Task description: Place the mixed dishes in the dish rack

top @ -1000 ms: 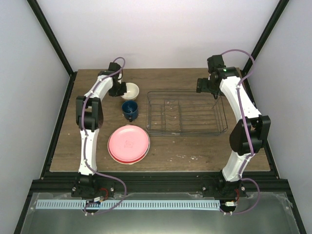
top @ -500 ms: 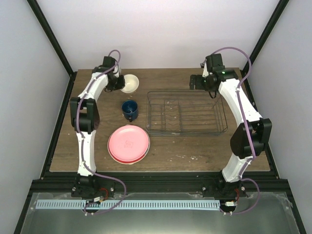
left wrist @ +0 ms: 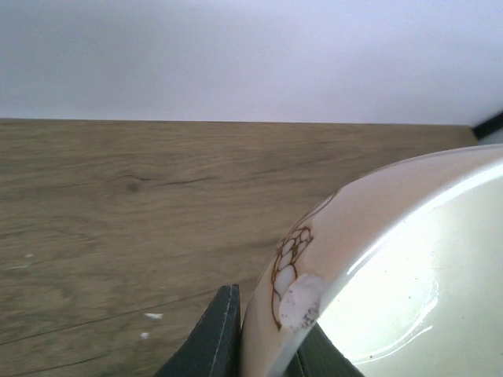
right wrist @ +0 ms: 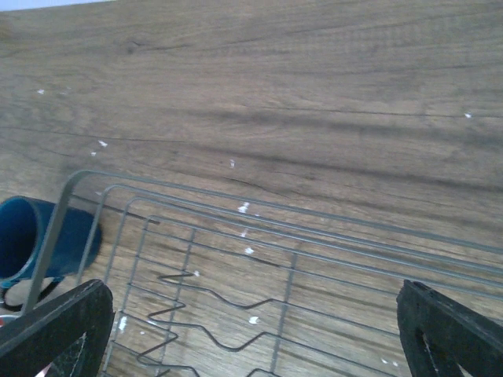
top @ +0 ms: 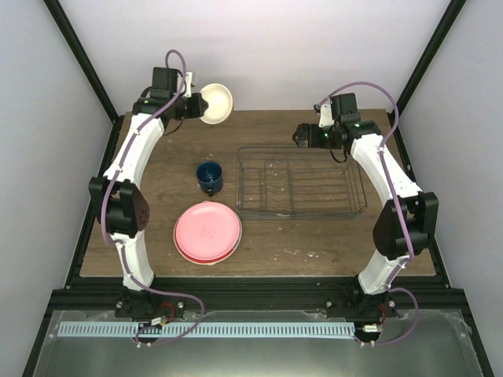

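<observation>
- Dish rack [top: 299, 184]: wire basket on the bench [top: 314, 243]. No dish is in it.
- Cream bowl [top: 216, 103]: in the air beyond the rack's far-left corner, well apart from it. It is tilted, with its hollow facing the camera above.
- Left tool [top: 195, 100]: pinching the bowl's rim, with one finger [left wrist: 220, 338] outside the wall and the other inside.
- Right tool [right wrist: 250, 314]: spread wide and holding nothing, hovering over the rack's far edge.
- Blue mug [top: 209, 177]: on the bench just left of the rack.
- Pink plate [top: 207, 228]: to the near left of the rack, on top of a stack. A red plate [top: 203, 261] shows at the rim beneath it; anything lower is hidden.
- Step in hand, as judged: carrying the first dish. The bowl is lifted but not yet over the rack.
- Next move calls for: bringing the bowl to the right tool and handing it over in the air. The pinch should loosen only once the right tool holds the bowl. The right tool must meet the bowl and grip it.
</observation>
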### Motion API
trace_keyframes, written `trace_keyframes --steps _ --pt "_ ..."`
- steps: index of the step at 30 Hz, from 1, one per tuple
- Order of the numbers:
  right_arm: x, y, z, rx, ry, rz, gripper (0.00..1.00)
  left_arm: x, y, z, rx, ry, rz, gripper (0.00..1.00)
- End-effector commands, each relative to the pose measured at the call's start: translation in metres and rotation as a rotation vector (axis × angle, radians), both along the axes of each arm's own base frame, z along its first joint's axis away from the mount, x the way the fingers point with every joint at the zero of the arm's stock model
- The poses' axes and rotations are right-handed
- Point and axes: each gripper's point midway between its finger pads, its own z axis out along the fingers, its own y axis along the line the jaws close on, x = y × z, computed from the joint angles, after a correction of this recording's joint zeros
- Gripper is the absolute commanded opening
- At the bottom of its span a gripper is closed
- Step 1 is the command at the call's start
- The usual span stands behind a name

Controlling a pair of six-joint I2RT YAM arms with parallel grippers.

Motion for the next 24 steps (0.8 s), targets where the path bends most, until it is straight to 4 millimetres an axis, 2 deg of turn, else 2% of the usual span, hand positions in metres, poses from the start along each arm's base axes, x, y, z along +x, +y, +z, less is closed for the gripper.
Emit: trace_keyframes --steps 1,6,9,16,24 --pt "-0.007 0.025 0.053 0.106 -0.161 0.095 1.0 -0.023 -0.041 0.023 -0.063 -0.063 -0.122 0.0" --pt "-0.023 0.038 0.064 0.183 -0.191 0.173 1.0 -0.043 -0.065 0.01 -0.072 -0.04 -0.167 0.0" --pt "-0.031 0.046 0.067 0.242 -0.185 0.211 1.0 -0.052 -0.077 -0.005 -0.076 -0.004 -0.192 0.0" --pt "-0.042 0.059 0.056 0.33 -0.124 0.26 1.0 -0.062 -0.093 0.0 -0.104 -0.01 -0.23 0.0" --pt "-0.052 0.08 0.052 0.448 -0.079 0.374 1.0 -0.081 -0.127 -0.006 -0.118 0.003 -0.301 0.0"
